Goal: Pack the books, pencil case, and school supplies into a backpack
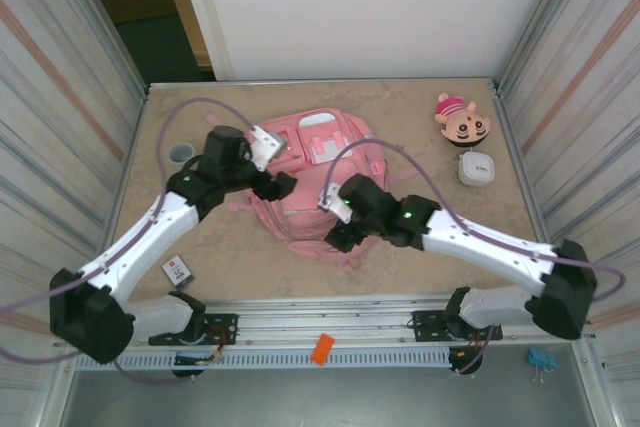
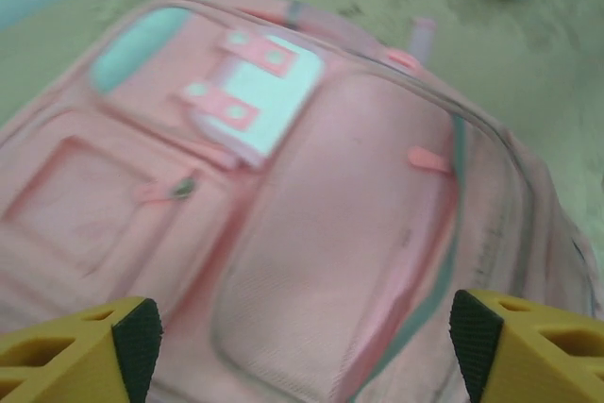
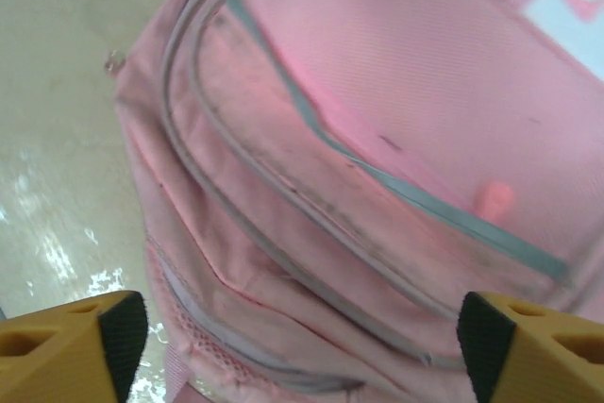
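Observation:
The pink backpack (image 1: 325,142) lies flat in the middle of the table, its front pockets facing up. My left gripper (image 1: 281,185) hovers over its left side. In the left wrist view the left gripper (image 2: 307,361) stands open above the backpack's (image 2: 330,224) front pocket, nothing between its fingers. My right gripper (image 1: 341,236) is at the pack's near edge. It too is open (image 3: 302,351), over the backpack's (image 3: 377,73) zip strips. One of the school supplies, a small white piece with a red mark (image 1: 177,269), lies near the left arm. The books and pencil case are out of view.
A pink-and-tan plush head (image 1: 462,119) and a white rounded-square box (image 1: 476,168) sit at the back right. A grey cup (image 1: 182,153) stands at the back left. An orange piece (image 1: 321,348) and a blue clip (image 1: 541,359) lie off the table's front edge.

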Action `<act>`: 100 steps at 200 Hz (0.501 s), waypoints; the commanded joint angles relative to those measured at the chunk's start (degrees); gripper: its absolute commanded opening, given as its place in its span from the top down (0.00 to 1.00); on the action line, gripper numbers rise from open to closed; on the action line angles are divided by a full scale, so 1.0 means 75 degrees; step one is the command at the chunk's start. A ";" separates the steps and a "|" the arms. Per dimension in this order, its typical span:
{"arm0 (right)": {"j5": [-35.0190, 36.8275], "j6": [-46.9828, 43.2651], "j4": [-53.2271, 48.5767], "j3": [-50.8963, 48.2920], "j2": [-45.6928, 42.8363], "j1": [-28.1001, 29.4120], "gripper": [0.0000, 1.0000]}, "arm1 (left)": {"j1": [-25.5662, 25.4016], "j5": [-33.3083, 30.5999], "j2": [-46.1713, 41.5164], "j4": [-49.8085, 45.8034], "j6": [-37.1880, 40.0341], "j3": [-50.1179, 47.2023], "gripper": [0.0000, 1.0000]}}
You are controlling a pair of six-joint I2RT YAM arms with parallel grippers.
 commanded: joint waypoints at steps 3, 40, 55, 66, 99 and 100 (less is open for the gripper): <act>0.0292 -0.1359 -0.0069 0.0342 0.0919 0.0173 0.10 | 0.0692 0.0262 -0.0476 0.0188 -0.1522 -0.0729 0.17; 0.0603 -0.2371 0.0314 0.0249 0.2171 0.0471 0.09 | 0.1721 0.0662 -0.0530 0.0076 -0.2711 -0.1220 0.19; 0.0905 -0.2695 0.0410 0.0221 0.2542 0.0661 0.08 | 0.1832 0.0771 -0.0389 0.0014 -0.2811 -0.1259 0.20; 0.0833 -0.2782 0.0602 0.0136 0.2727 0.0666 0.08 | 0.1835 0.0824 -0.0319 0.0050 -0.2863 -0.1288 0.20; 0.0920 -0.2822 0.1226 -0.0004 0.3305 0.0584 0.26 | 0.1833 0.0964 -0.0190 0.0397 -0.3083 -0.1336 0.21; 0.0931 -0.2819 0.1230 0.0000 0.3313 0.0580 0.28 | 0.1837 0.0961 -0.0185 0.0399 -0.3085 -0.1338 0.21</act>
